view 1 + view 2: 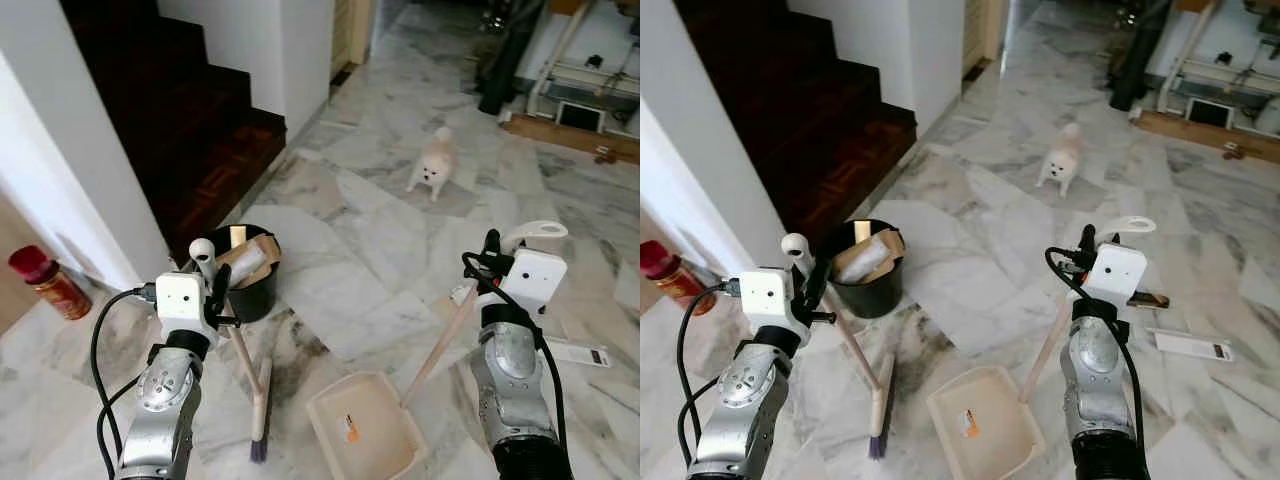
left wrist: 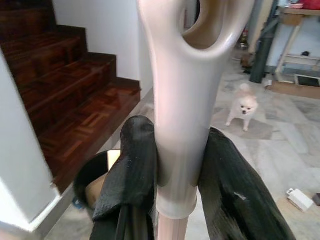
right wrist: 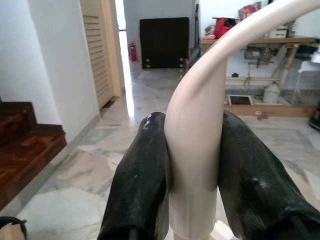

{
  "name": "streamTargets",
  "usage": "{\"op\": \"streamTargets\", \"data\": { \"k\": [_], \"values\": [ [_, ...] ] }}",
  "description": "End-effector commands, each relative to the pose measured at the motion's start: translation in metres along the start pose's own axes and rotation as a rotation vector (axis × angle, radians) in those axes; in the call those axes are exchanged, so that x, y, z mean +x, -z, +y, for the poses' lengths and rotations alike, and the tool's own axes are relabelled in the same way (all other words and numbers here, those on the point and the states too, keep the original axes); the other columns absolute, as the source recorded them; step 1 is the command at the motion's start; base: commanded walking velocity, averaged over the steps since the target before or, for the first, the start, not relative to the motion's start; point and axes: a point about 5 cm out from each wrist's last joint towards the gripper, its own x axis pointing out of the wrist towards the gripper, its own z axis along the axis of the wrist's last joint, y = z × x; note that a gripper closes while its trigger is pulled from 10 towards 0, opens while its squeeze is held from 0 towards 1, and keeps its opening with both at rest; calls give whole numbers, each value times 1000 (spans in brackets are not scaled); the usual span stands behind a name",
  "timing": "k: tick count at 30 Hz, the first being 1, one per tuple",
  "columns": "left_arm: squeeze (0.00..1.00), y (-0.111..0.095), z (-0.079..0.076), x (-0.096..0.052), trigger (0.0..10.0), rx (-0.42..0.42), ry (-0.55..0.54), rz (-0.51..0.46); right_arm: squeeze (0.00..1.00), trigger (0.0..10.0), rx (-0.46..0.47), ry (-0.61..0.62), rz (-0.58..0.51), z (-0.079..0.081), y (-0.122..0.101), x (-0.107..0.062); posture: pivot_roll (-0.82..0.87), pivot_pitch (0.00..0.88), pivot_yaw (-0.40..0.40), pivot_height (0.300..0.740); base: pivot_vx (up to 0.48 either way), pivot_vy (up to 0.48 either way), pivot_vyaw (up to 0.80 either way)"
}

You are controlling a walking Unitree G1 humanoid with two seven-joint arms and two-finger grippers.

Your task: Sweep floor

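Left pincer (image 2: pixel 177 165) clamps the broom (image 1: pixel 258 400) handle; right pincer (image 3: pixel 192 165) clamps the dustpan (image 1: pixel 365 425) handle (both stand on marble floor (image 1: pixel 340 270)). Beyond stands a small dog (image 1: pixel 433 163).

left hand (image 1: pixel 812 283): grips broom (image 1: pixel 862 372) | right hand (image 1: pixel 1083 252): grips dustpan (image 1: pixel 985 425) (pan on floor) | dog (image 1: pixel 1062 160) beyond

Cream dustpan (image 1: pixel 365 430), blk bin (image 1: pixel 248 290), grey-veined marble floor (image 1: pixel 350 260).
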Motion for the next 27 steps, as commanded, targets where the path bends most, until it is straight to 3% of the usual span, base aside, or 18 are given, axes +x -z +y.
{"op": "streamTargets", "data": {
  "k": [1,15,20,27],
  "values": [
    [0,-6,-3,4,10000,-3,18,-34,0,10000,2,9,-25,-1,-6,5,29,59,-36,740,0,0,-800],
    [0,-10,-5,16,10000,-15,12,-55,0,10000,1,24,-46,0,-11,8,5,35,-23,740,0,0,-800],
    [0,-9,-2,16,10000,41,-3,-57,0,10000,-5,22,-42,-1,-9,6,6,20,-25,740,0,-183,-800],
    [0,-8,0,16,10000,2,-17,-65,0,10000,-9,20,-42,-1,-9,7,6,0,-27,740,0,-131,-800]
  ]
}}
